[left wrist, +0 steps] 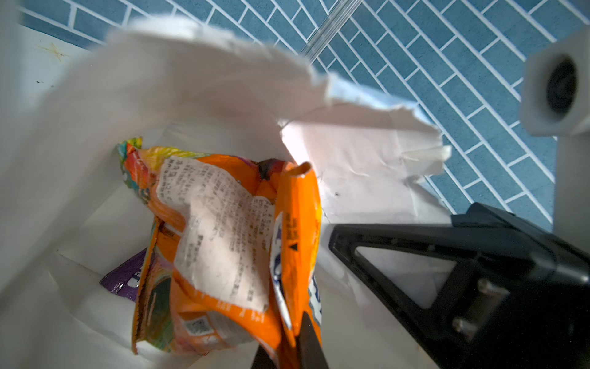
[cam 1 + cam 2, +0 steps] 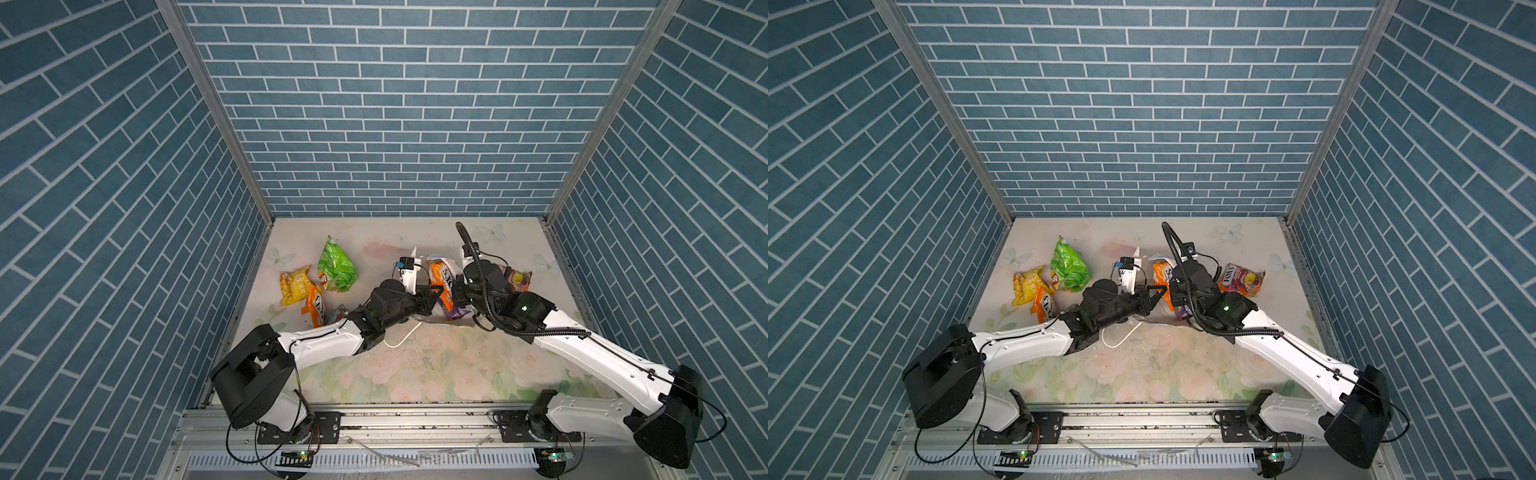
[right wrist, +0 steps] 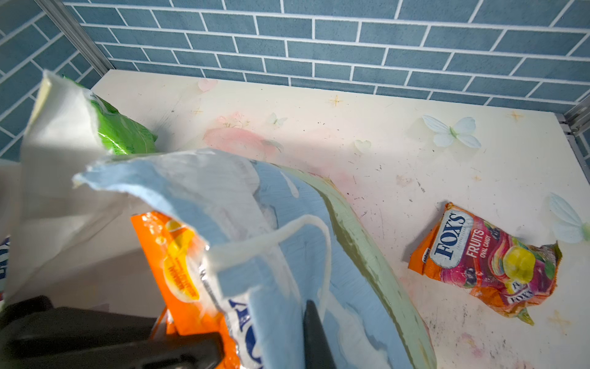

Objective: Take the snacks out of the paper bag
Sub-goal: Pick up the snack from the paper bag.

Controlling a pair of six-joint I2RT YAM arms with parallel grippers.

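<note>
progress is judged to be past halfway. five snacks are already laid out on the table top (image 2: 415, 374), read here as a clock face with twelve at the back wall. the green chip bag (image 2: 336, 268) lies at about ten o'clock. the yellow packet (image 2: 293, 286) is just beside it, nearer nine, and is touched at its near corner by an orange fox's pack (image 2: 315, 309). a fruits pack (image 3: 485, 262) rests alone at two o'clock. the paper bag (image 3: 287, 204) is found just past centre toward one o'clock, between the two arms, with its torn mouth held open. its wall is pinched by the right gripper (image 3: 313, 329), whose jaws are pressed together on the paper. an orange packet (image 1: 230, 249) stands up out of the bag's mouth and is pinched at its edge by the left gripper (image 1: 287, 351), whose jaws are nearly closed on the foil. a purple packet (image 1: 124, 281) is seen below it at the bag's bottom, so at least two snacks are left to be taken out; whether more are hidden cannot be told. a white cord handle (image 2: 401, 338) trails on the table toward six o'clock. the surface is a pale floral print with butterflies, scuffed and speckled with dark marks. it is enclosed on three sides by blue brick-patterned walls (image 2: 395, 104) joined at metal corner posts (image 2: 214, 104). both arms are mounted on a rail (image 2: 415, 417) at six o'clock.
</note>
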